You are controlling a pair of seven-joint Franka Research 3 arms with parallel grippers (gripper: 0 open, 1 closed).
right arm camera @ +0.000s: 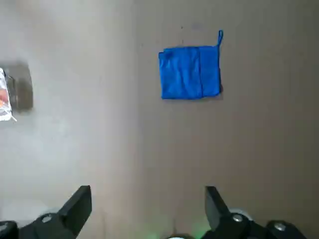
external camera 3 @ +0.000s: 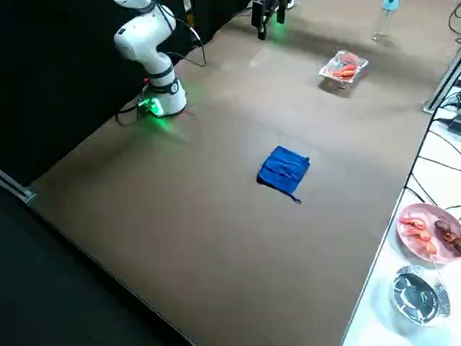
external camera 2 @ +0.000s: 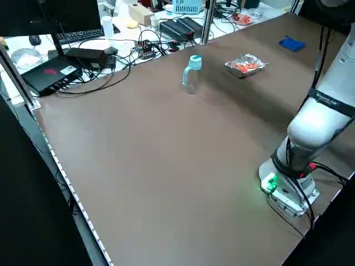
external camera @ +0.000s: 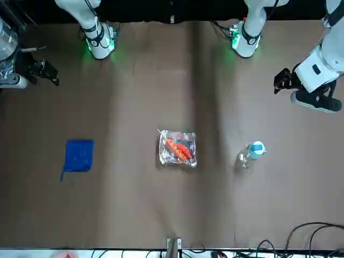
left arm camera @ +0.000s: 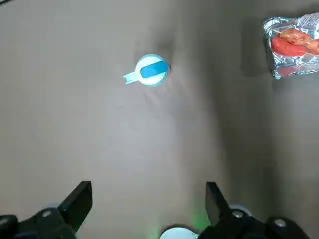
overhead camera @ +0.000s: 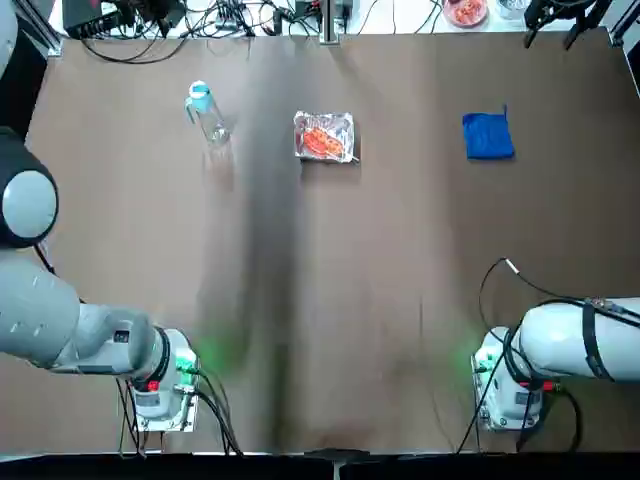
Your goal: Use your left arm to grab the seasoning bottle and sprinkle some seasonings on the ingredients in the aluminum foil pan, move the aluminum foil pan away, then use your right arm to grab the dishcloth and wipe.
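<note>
white lettering on an arm's black strap, a white label on the black box behind the table, none on the table, bottle, pan or cloth

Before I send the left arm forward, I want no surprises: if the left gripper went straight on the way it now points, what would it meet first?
The left gripper, open, points down at the table. Bare tabletop probably comes first. The seasoning bottle stands farther on, off that line, though depth is unclear.

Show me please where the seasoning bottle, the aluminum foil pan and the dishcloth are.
seasoning bottle (overhead camera: 207,113), top view, on its clear body.
aluminum foil pan (overhead camera: 345,128), top view, on its shiny rim.
dishcloth (overhead camera: 488,136), top view, on the middle of the cloth.
</note>
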